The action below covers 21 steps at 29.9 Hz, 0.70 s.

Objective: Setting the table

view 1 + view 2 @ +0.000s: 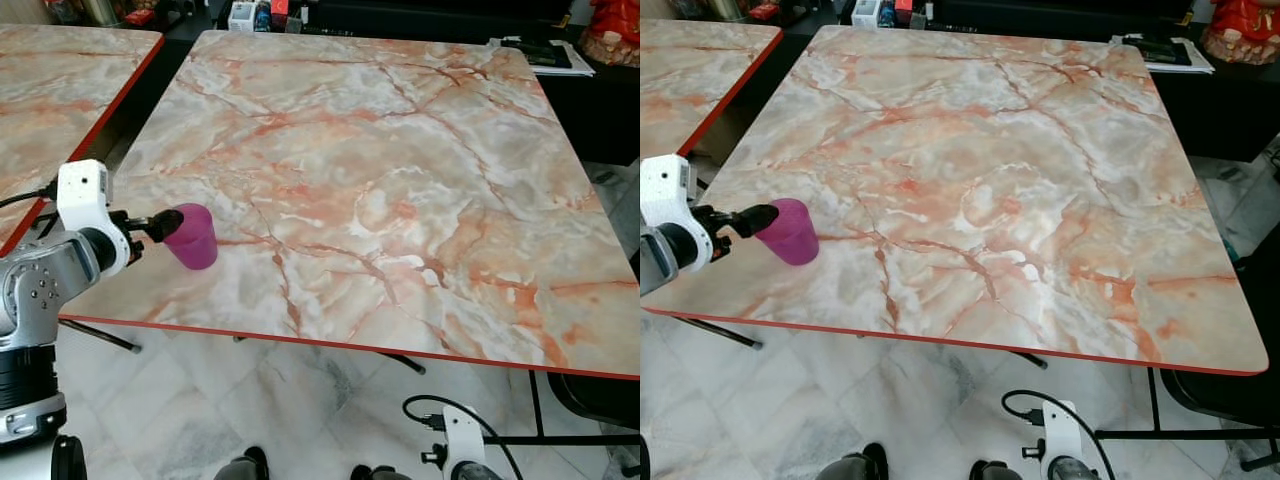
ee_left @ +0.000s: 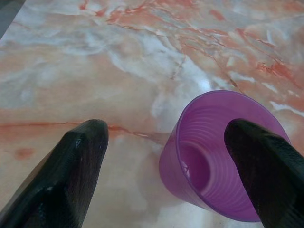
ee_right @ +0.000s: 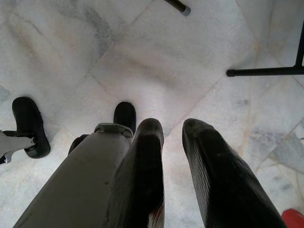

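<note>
A translucent purple plastic cup (image 1: pixel 192 236) stands on the marble-patterned table (image 1: pixel 400 200), close to its front left edge. My left gripper (image 1: pixel 165 225) is at the cup's rim on its left side, fingers spread wide open. In the left wrist view the cup (image 2: pixel 209 166) sits off to one side of the gap, one black finger (image 2: pixel 266 166) overlapping its rim while the other finger (image 2: pixel 71 166) hangs over bare tabletop. The cup looks empty. My right gripper (image 3: pixel 172 124) hangs idle below the table's front edge, pointing at the floor with its fingers close together.
A second marble table (image 1: pixel 60 90) stands to the left across a narrow gap. Boxes (image 1: pixel 250 15) and papers (image 1: pixel 545 55) lie beyond the far edge. Under the front edge are black table legs (image 1: pixel 500 438) on pale floor tiles (image 3: pixel 156 61) and a person's feet (image 3: pixel 28 123).
</note>
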Motion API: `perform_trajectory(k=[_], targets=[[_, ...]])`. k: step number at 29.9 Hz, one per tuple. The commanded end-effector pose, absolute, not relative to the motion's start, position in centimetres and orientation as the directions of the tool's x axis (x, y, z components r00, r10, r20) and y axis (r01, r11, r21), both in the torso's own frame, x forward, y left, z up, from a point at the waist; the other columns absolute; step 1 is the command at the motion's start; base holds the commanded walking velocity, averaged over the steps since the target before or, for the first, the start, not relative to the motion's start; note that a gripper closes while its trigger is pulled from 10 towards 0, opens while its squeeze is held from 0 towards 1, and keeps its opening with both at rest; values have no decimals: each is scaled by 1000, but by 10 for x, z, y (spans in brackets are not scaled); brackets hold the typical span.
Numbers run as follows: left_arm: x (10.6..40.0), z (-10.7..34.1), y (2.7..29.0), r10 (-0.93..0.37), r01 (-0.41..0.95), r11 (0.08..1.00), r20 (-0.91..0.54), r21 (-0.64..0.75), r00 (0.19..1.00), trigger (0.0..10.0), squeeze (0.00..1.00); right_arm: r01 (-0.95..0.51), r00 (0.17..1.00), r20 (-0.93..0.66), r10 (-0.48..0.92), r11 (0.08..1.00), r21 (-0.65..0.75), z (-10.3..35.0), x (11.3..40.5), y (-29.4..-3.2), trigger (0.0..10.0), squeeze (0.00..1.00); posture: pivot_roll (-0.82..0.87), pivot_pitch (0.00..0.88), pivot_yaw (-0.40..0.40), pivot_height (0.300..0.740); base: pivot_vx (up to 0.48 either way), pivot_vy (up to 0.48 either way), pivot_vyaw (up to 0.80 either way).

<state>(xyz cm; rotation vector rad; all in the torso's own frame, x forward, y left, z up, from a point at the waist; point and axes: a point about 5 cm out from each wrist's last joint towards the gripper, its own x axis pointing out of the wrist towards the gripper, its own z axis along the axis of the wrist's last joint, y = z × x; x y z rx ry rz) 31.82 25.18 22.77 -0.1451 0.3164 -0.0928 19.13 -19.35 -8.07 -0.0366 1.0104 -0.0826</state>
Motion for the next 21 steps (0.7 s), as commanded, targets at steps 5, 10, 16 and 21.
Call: perform_trajectory(k=[5, 10, 16, 21], targets=[[319, 221, 250, -101, 54, 987, -322, -151, 941, 8392, 0, 73, 513, -853, -98, 995, -70, -83, 185, -196, 10000, 0, 55, 194, -42, 736, 0, 0, 0], [320, 221, 250, -97, 50, 987, -324, -150, 941, 0, 0, 74, 514, -852, -98, 995, -70, -83, 185, -196, 10000, 0, 57, 189, -41, 736, 0, 0, 0], [321, 219, 249, -105, 59, 987, -328, -149, 939, 0, 0, 73, 514, -852, -98, 995, -70, -83, 185, -195, 10000, 0, 55, 181, -38, 736, 0, 0, 0], [322, 218, 247, -117, 71, 987, -334, -145, 935, 706, 0, 74, 513, -853, -97, 995, -68, -84, 185, -195, 10000, 0, 52, 177, -36, 736, 0, 0, 0]])
